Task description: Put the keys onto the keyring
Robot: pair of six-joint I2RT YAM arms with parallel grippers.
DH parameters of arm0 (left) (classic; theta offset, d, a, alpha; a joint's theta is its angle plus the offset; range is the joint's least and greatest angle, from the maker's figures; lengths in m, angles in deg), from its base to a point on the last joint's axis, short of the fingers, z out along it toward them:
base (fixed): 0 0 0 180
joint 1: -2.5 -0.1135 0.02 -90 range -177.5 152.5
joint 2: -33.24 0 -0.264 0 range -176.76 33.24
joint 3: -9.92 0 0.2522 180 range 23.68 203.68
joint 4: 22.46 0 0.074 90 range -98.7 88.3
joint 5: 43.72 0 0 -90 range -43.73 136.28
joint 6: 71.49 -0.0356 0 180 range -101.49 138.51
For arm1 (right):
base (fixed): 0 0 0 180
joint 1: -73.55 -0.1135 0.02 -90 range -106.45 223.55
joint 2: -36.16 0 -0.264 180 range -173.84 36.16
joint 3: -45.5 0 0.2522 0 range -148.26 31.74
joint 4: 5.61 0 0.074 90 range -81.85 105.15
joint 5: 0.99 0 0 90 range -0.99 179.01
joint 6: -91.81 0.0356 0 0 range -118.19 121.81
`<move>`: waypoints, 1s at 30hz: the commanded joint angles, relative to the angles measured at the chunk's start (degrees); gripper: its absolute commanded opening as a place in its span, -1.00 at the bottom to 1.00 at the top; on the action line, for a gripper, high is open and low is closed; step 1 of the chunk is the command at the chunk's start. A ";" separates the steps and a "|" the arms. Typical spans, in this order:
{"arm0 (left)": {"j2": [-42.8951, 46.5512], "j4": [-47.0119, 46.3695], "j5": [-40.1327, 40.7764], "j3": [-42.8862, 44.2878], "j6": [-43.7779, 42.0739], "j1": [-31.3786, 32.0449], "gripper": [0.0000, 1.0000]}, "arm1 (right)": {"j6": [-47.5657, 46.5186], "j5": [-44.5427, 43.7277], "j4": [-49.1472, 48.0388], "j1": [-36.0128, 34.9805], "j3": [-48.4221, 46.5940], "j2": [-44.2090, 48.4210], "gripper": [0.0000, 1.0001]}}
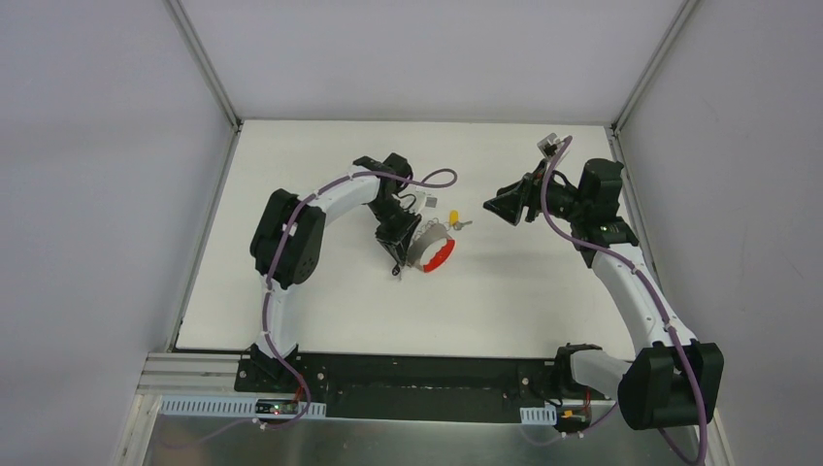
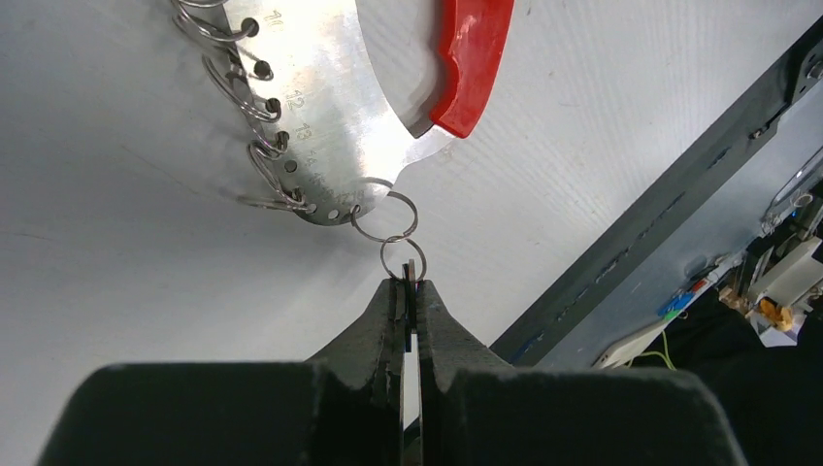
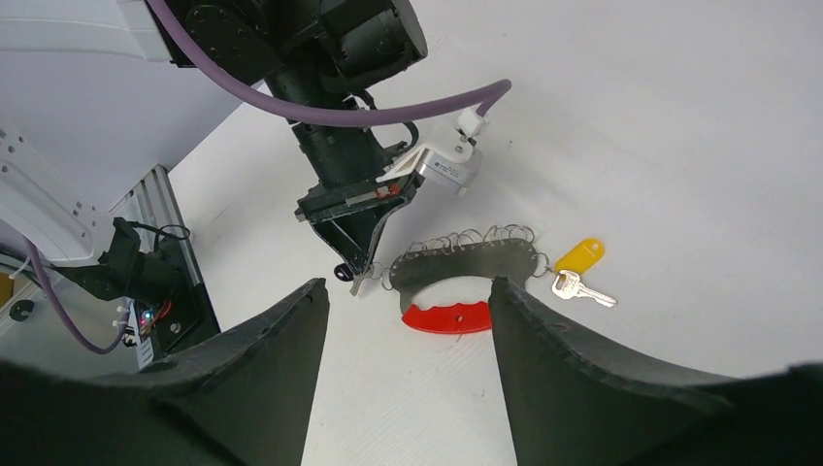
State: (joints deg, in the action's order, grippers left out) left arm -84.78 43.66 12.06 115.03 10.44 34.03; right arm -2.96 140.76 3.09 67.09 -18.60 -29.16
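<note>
The keys [image 1: 432,243] lie mid-table: a curved grey plate [image 2: 320,97] with a red grip [image 2: 476,58], a row of silver rings, and a yellow tag [image 3: 579,255] beside a silver key [image 3: 580,288] at the far end. My left gripper [image 2: 411,282] is shut on a thin flat key hanging from the last small ring [image 2: 403,254] at the other end, low over the table. A tiny black oval shows right at the left fingertips; I cannot tell if it is held. My right gripper [image 3: 408,283] is open and empty, raised to the right of the bunch [image 3: 466,262].
A black rail [image 1: 417,374] runs along the near edge of the table and also shows in the left wrist view [image 2: 660,204]. Grey walls close in the white table [image 1: 320,301] on three sides. The left arm's purple cable [image 1: 437,180] loops above the bunch.
</note>
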 commanded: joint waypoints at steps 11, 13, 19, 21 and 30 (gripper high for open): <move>0.47 -1.31 -0.05 -9.74 0.46 0.02 -0.85 | -1.62 0.57 -1.00 0.79 -0.37 0.62 0.33; 0.86 -1.73 0.30 -10.91 0.45 0.02 -0.82 | -1.62 0.40 -1.00 1.00 -0.24 0.87 0.33; 2.64 -2.64 1.99 -12.45 0.27 0.02 -0.45 | -1.93 -0.16 -1.27 1.60 0.29 1.24 0.36; 3.67 -2.85 2.56 -12.66 0.17 0.02 -0.30 | -2.17 -0.45 -1.22 1.69 0.46 1.25 0.39; 10.46 -0.71 6.90 -12.51 -2.41 -0.53 0.24 | -7.39 -6.41 6.01 1.72 -2.05 1.77 0.99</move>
State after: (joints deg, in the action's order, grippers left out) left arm -80.03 40.86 15.58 102.69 10.63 33.96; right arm -5.78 138.33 5.17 68.47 -18.17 -29.07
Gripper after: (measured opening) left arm 0.581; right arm 0.939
